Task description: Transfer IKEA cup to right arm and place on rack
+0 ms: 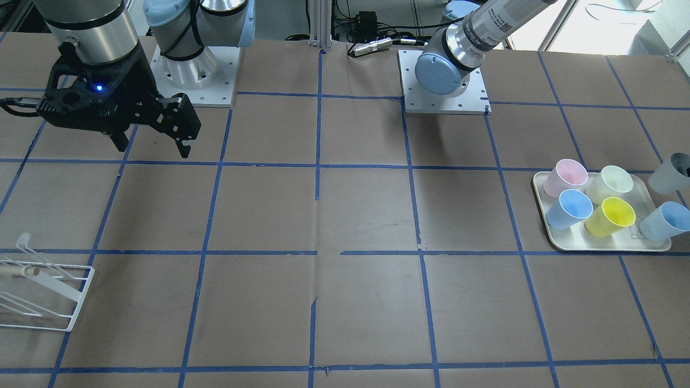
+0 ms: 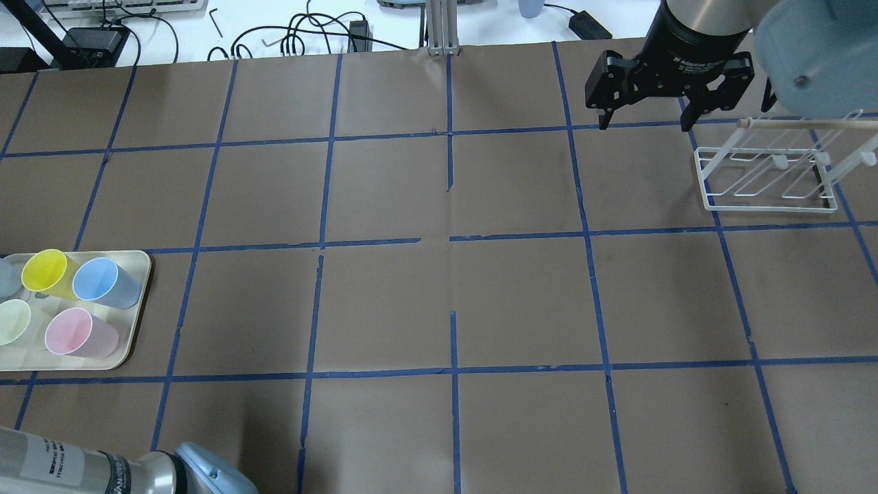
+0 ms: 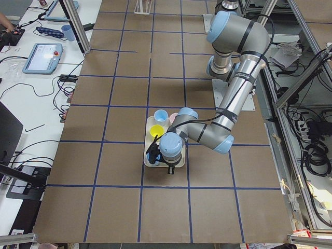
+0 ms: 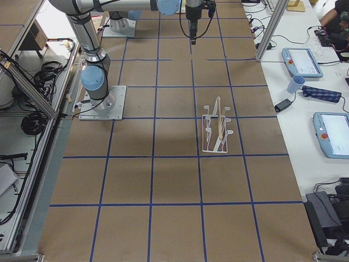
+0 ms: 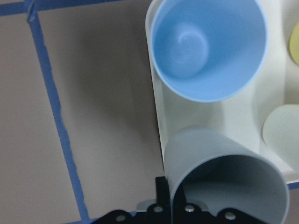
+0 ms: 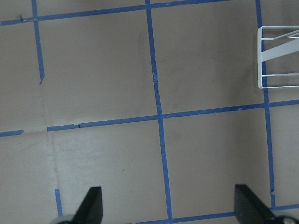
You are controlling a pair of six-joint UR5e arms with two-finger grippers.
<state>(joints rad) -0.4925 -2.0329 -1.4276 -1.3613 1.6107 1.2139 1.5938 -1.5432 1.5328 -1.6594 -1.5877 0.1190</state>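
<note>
The IKEA cup, pale grey, is at the corner of the cream tray, right under the left wrist camera. It also shows at the right edge of the front view. My left gripper is over that tray corner. One finger is outside the cup's wall and the other looks to be inside, so it appears shut on the wall. My right gripper is open and empty, hanging above the table next to the white wire rack.
The tray holds a pink cup, a cream-green cup, a blue cup, a yellow cup and a light blue cup. The rack has a wooden dowel. The table between tray and rack is brown paper with blue tape lines.
</note>
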